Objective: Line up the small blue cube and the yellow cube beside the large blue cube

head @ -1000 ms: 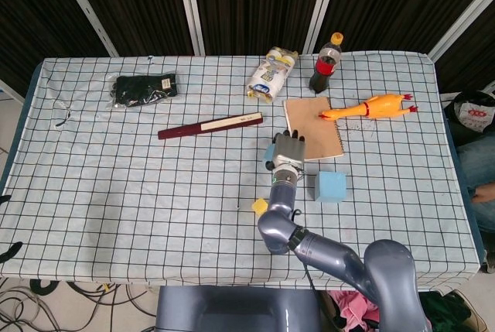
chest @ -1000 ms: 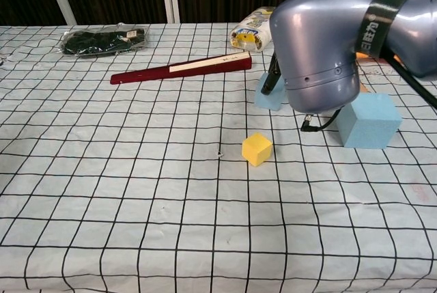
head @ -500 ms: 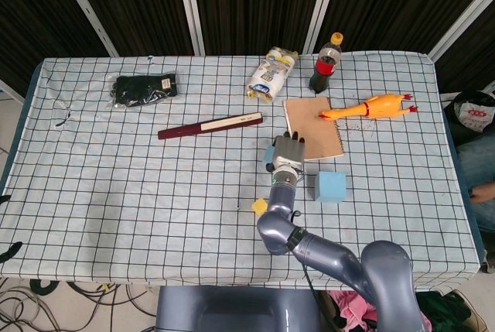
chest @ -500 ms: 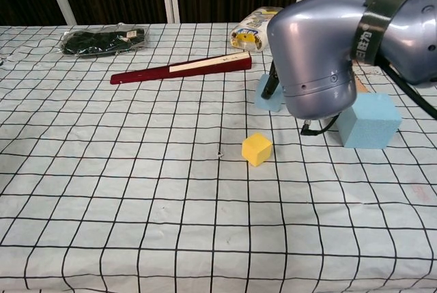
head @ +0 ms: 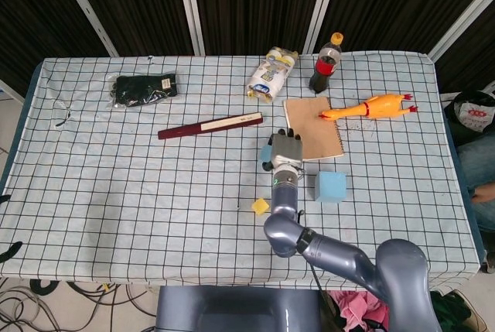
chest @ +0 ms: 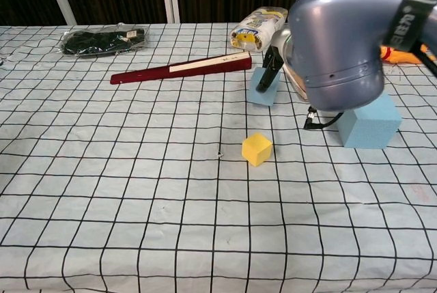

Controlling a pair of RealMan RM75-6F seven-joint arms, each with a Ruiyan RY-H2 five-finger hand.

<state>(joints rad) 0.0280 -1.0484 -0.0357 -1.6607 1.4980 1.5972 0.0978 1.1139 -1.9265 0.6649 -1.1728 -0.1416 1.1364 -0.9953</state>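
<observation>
Shifted slightly toward the table's far side since the earlier frames: the right hand (head: pixel 285 150), with the arm's elbow swung right, so more of the small blue cube (chest: pixel 263 89) is exposed in the chest view. Left hand is only just seen at the left edge of the head view.

Left to right: yellow cube (chest: pixel 257 149) is seen untouched on the checked cloth, well apart from any hand. Small blue cube is found just beyond it, under the right hand; dark fingers (chest: pixel 270 72) are draped over its top and right side. Whether it is actually clamped cannot be told, since the contact is hidden by the arm. Large blue cube (chest: pixel 367 119) is sat further right, apart from both smaller cubes.

Judgement: grasp on the small blue cube is being set up; no lining-up is done yet.
</observation>
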